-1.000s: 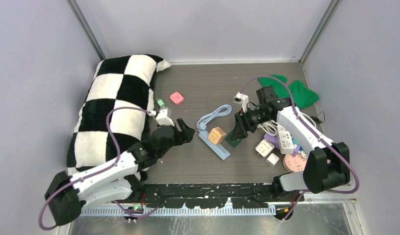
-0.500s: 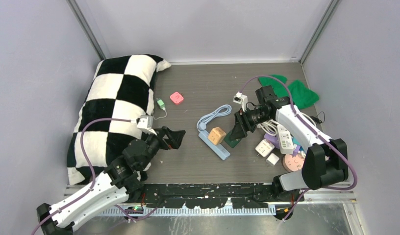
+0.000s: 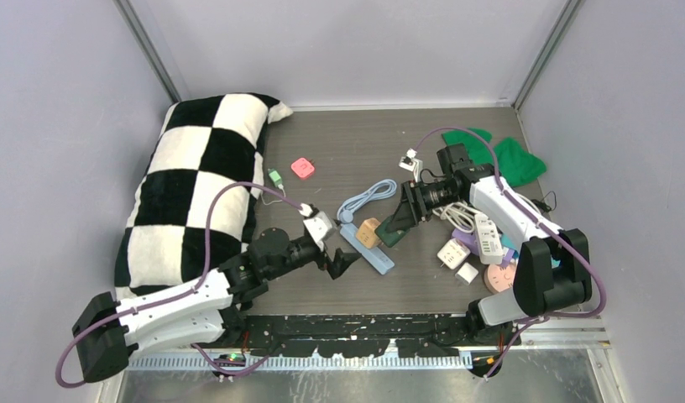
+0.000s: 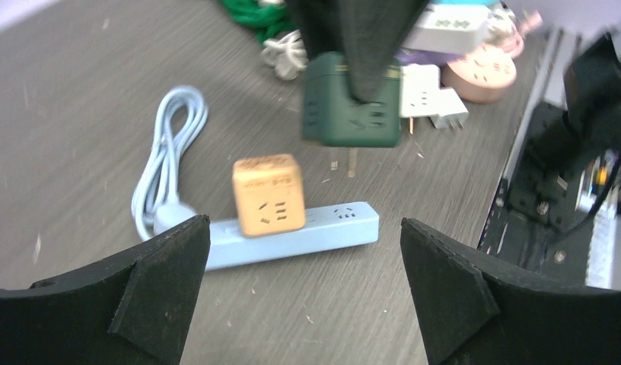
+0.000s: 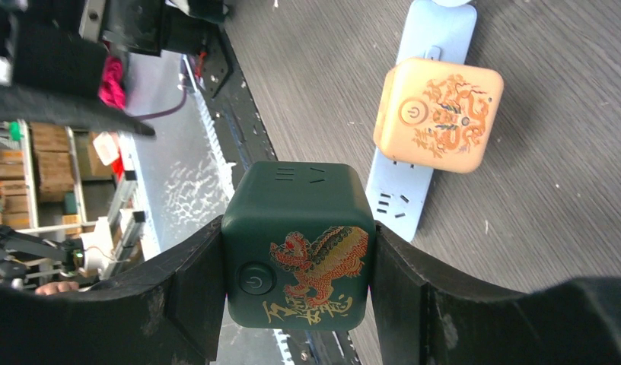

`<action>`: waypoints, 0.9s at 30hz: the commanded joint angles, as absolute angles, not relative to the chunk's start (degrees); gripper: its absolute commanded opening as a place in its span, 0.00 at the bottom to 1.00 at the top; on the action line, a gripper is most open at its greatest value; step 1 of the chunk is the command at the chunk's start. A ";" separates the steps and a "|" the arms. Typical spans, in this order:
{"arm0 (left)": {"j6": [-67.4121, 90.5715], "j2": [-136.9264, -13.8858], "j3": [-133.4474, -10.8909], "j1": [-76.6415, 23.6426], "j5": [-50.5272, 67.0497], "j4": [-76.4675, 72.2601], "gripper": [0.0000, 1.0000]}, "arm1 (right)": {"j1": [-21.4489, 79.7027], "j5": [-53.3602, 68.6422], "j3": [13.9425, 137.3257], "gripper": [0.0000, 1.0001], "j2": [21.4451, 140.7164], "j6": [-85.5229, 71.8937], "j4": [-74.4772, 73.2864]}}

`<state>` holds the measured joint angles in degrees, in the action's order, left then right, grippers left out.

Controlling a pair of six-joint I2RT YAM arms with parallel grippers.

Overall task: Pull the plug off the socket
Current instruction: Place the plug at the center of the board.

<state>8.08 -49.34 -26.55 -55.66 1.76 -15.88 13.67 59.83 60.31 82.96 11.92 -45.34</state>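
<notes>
While your right end effector (image 3: pixel 396 225) grips the raised green cube plug (image 5: pixel 296 251), centre the wide-open left end effector (image 4: pixel 304 296) over the orange cube plug (image 4: pixel 268 194) seated in the blue power strip (image 4: pixel 334 225).

Smooth matt plastic on green cube plug (image 5: pixel 296 243), orange cube plug (image 5: pixel 438 114), blue power strip (image 4: pixel 330 226); matt wood-grain table (image 3: pixel 347 134); plush cloth on checkered pillow (image 3: pixel 196 168), upper left.
</notes>
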 commanded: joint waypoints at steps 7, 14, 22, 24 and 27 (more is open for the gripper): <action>-15.11 -61.08 -28.55 -63.94 0.57 -30.66 1.00 | 13.39 68.02 58.08 0.01 83.86 1.15 -34.98; -13.85 -69.25 -29.33 -65.34 -6.89 -40.45 1.00 | 14.23 69.08 55.90 0.01 83.73 -3.76 -29.78; -13.22 -73.57 -29.74 -66.37 -8.10 -45.26 1.00 | 15.95 69.26 54.86 0.01 83.93 -6.06 -27.10; -13.02 -74.79 -30.07 -66.79 -8.91 -46.30 0.99 | 16.30 69.34 54.84 0.01 84.02 -6.23 -26.98; -11.41 -76.62 -31.21 -66.93 -10.24 -46.62 0.93 | 16.70 69.19 54.76 0.01 83.94 -6.24 -26.90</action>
